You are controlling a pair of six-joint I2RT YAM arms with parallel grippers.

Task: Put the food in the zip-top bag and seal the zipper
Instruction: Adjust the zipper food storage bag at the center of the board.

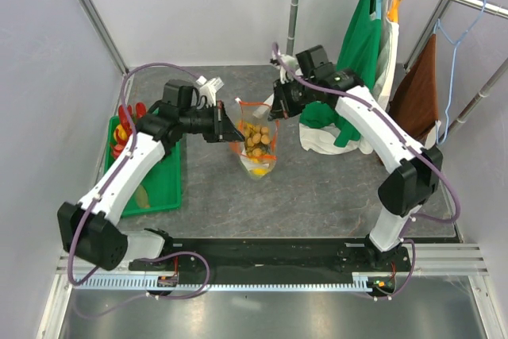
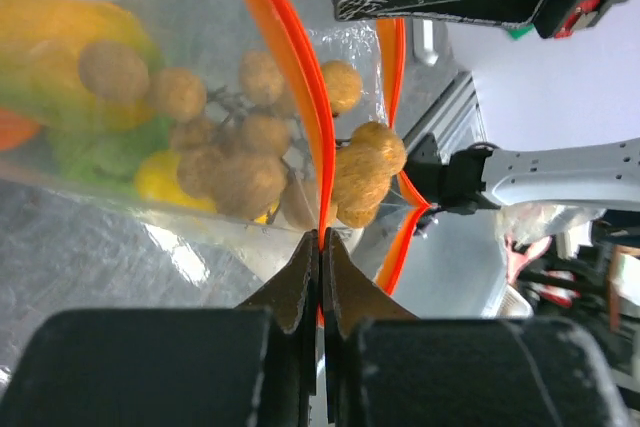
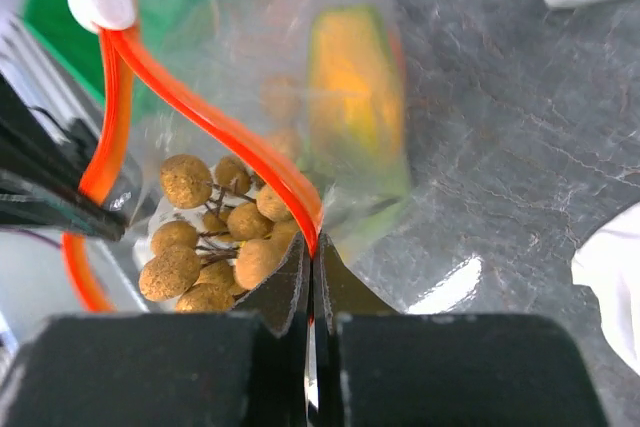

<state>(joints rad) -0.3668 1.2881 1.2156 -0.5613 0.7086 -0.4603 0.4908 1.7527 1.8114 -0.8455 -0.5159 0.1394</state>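
The clear zip-top bag point(image 1: 258, 152) hangs between my two grippers above the table. Its red-orange zipper point(image 2: 300, 87) stands open, the two strips apart. My left gripper point(image 2: 322, 239) is shut on one strip of the zipper, shown in the top view point(image 1: 236, 134). My right gripper point(image 3: 312, 249) is shut on the other strip point(image 1: 276, 110). Inside the bag are the tan-brown balls point(image 3: 205, 237), the yellow-orange fruit point(image 3: 355, 77) and something pale green point(image 2: 105, 152). A white slider point(image 3: 102, 0) sits on the zipper. The red lobster point(image 1: 125, 126) lies on the green tray.
The flat green tray point(image 1: 163, 188) lies at the left. A white cloth bag point(image 1: 325, 139) lies right of the clear bag, under a hanging green garment point(image 1: 361, 37). A clothes rail with hangers stands at the back right. A small white object point(image 1: 211, 85) lies behind the clear bag.
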